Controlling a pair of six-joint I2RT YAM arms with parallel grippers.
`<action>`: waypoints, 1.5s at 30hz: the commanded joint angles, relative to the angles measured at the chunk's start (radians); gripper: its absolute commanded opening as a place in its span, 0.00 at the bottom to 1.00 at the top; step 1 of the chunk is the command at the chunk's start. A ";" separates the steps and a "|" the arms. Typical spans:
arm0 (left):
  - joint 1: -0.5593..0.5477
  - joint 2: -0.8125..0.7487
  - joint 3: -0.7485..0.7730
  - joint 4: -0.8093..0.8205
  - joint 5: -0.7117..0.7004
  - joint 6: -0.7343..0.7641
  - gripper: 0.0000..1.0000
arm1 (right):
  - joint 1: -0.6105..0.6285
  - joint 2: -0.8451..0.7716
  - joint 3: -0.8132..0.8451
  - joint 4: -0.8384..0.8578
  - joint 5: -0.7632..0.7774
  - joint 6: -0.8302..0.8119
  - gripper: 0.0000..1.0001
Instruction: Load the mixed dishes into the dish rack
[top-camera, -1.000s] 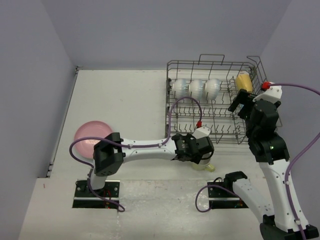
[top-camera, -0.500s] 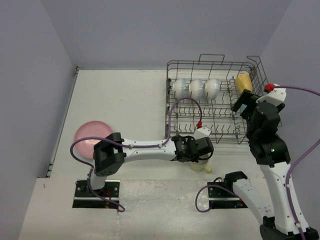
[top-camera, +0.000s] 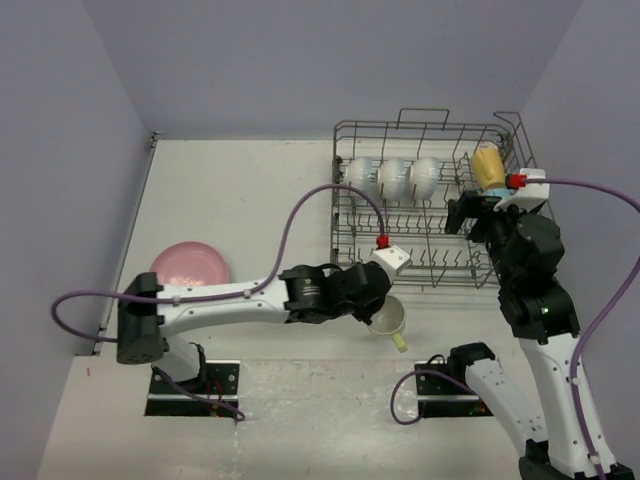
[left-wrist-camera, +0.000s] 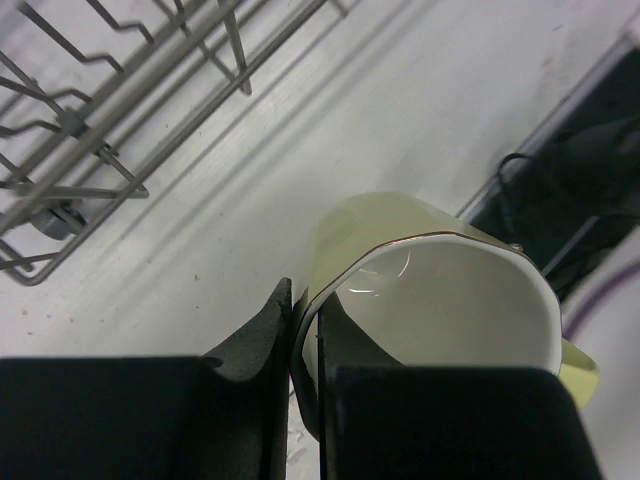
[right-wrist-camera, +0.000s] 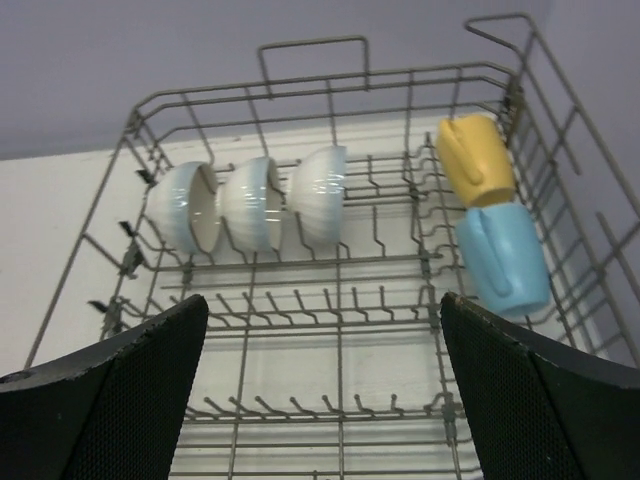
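Note:
My left gripper (top-camera: 376, 303) is shut on the rim of the pale yellow-green mug (top-camera: 391, 320), one finger inside and one outside, holding it tilted just in front of the dish rack (top-camera: 338, 205). In the left wrist view the gripper (left-wrist-camera: 300, 302) pinches the mug's wall (left-wrist-camera: 380, 225). My right gripper (top-camera: 462, 214) is open and empty above the rack's right side (right-wrist-camera: 325, 400). The rack (right-wrist-camera: 330, 78) holds three white bowls (right-wrist-camera: 250, 200) on edge, a yellow mug (right-wrist-camera: 475, 158) and a light blue mug (right-wrist-camera: 503, 258). A pink plate (top-camera: 188, 268) lies at the table's left. The orange-yellow and blue plates are out of view.
The rack's front corner (left-wrist-camera: 90, 130) shows at the upper left of the left wrist view. The table's near edge, a dark base plate and cable (left-wrist-camera: 560, 170) are close to the mug's right. Purple walls enclose the table.
My left arm has raised the pale yellow-green mug off the table and tilted it. My right gripper has shifted left, over the rack.

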 joint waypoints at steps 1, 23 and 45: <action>-0.003 -0.274 0.008 0.187 0.026 0.116 0.00 | 0.000 -0.011 -0.006 0.091 -0.255 -0.085 0.99; 0.642 -0.125 0.361 0.051 0.156 -0.019 0.00 | 0.190 0.181 0.117 0.029 -0.776 -0.459 0.99; 0.820 -0.155 0.301 0.101 0.443 -0.067 0.00 | 0.318 0.767 0.532 0.072 -0.575 -0.494 0.59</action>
